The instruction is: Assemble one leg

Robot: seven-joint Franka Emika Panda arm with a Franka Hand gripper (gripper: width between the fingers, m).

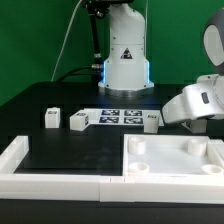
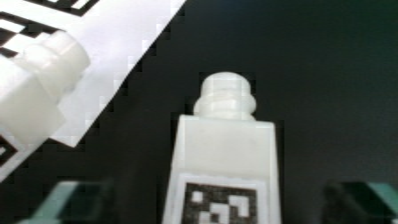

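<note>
1. Four small white pegs stand in a row across the middle of the dark bench (image 1: 60, 95) in the exterior view. Two other legs (image 1: 51, 118) (image 1: 79, 121) are at the left, and a third is just past the right end of the marker board (image 1: 120, 115). The leg is at the far right, partly hidden under the arm's end.
2. In the same view the white arm (image 1: 197, 103) reaches in from the right, and its end is right over the leg. The jaws cannot be made out from here.
3. The large square panel (image 1: 176, 168) lies near and to the right, with raised corner fittings. A white L-shaped frame (image 1: 20, 160) lies near and to the left. The robot base (image 1: 125, 62) stands at the far side, behind the marker board.
4. In the wrist view the leg (image 2: 228, 150) lies between the two teal fingertips (image 2: 63, 202). Its ribbed round tip points away from the camera, and its square tag is on the face nearest the camera.
5. The jaws are apart. A strip of dark bench shows on each side between the leg and the fingertips, so nothing is clamped.
6. Beside the leg, across a band of bench, lies the marker board (image 2: 128, 45). A rounded white part (image 2: 45, 62) is partly on it, too blurred to name.
</note>
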